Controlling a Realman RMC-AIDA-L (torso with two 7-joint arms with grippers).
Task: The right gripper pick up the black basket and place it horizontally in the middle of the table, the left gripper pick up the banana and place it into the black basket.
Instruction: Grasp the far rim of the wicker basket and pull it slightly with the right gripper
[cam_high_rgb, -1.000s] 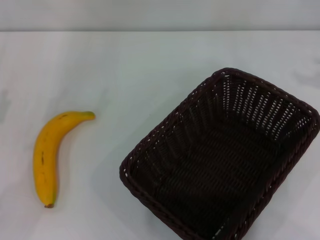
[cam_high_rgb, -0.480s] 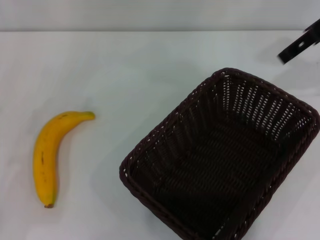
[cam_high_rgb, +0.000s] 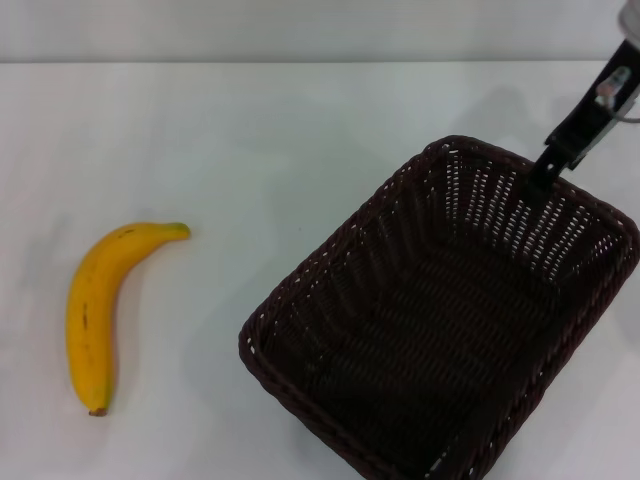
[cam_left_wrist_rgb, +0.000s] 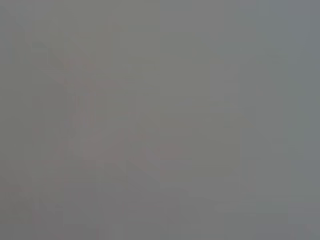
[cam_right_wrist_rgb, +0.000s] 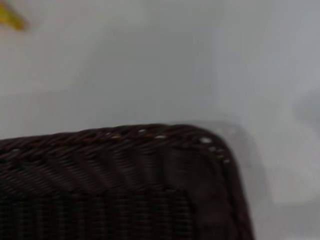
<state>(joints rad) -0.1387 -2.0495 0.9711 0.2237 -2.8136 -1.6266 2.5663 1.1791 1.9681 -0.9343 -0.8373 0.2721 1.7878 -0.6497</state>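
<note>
Head view: the right gripper reaches in from the far right corner, its black tip over the far rim of the one black basket; whether it is spread or pressed together cannot be told. One banana lies on the table, well apart from the gripper, across the basket.

Left wrist view: only featureless grey.

Right wrist view: one basket corner close below, table beyond.

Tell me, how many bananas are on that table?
1. The banana lies on the white table, left of the black basket, apart from it. The basket looks empty, though its near wall could hide a little.
</note>
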